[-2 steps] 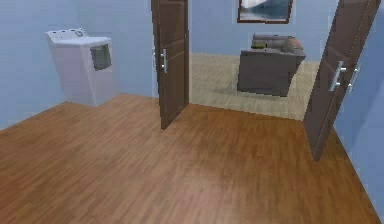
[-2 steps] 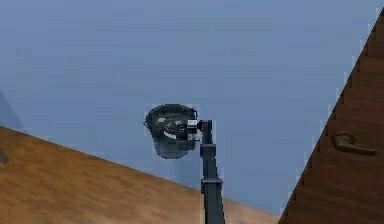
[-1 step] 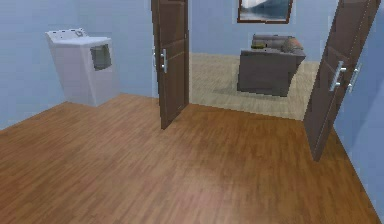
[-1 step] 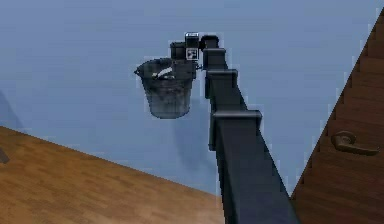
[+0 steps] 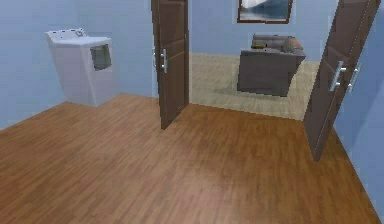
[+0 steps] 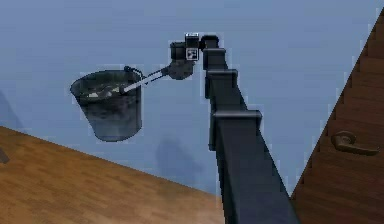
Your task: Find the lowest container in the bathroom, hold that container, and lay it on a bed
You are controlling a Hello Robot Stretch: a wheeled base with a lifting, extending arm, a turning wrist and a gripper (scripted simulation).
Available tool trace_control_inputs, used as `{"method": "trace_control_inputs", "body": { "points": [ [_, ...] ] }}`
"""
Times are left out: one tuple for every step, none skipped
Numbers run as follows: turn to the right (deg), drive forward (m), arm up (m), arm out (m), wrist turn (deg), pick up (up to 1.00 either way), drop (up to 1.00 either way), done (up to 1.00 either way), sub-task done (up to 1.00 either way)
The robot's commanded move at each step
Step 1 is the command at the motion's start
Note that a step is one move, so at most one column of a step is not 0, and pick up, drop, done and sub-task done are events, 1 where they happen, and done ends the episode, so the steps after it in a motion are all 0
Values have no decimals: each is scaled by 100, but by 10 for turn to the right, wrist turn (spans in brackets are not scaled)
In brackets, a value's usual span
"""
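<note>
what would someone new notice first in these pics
First, the dark metal bucket hanging at the gripper's far end, clear of the wood floor against the blue wall, upper left of the arm side view; the gripper holds it. In the forward view, two dark doors stand open at the middle and right, with a grey sofa beyond and a white washing machine at left.

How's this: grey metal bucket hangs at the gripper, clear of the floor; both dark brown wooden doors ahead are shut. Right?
No: the forward view shows both dark brown wooden doors standing open, a grey sofa beyond. The grey metal bucket does hang at the gripper, clear of the floor.
</note>
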Motion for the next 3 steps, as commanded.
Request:
{"method": "trace_control_inputs", "body": {
  "points": [
    [0,0,0,0,-450,0,0,0,0],
    [0,0,0,0,-270,0,0,0,0],
    [0,0,0,-42,0,0,0,0,0]
  ]
}}
